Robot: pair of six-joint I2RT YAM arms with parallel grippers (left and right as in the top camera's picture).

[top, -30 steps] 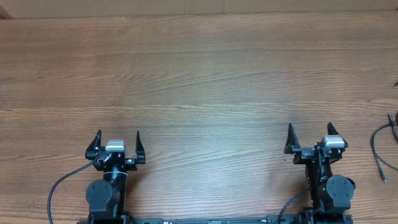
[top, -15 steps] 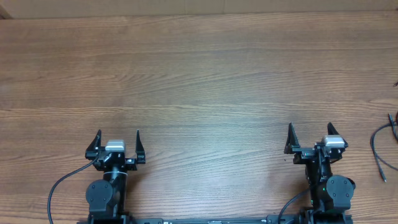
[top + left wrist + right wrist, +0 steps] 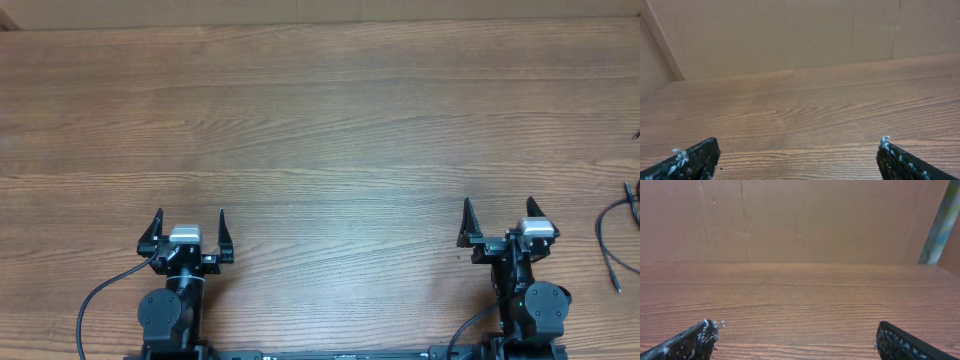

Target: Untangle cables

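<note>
The left hand (image 3: 190,215) and the right hand (image 3: 499,203) are both wide open and hold nothing. The cables (image 3: 599,228) lie on the desk (image 3: 320,120), off to the right of the right hand and partly out of view. That hand is nearer, so it should probably reach over and pinch one loose strand near a plug.

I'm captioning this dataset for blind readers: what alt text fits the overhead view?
Thin black cables lie at the far right edge of the wooden table, partly cut off by the frame. Along the near edge, the left claw and right claw stand open, holding nothing, apart from the cables.
</note>
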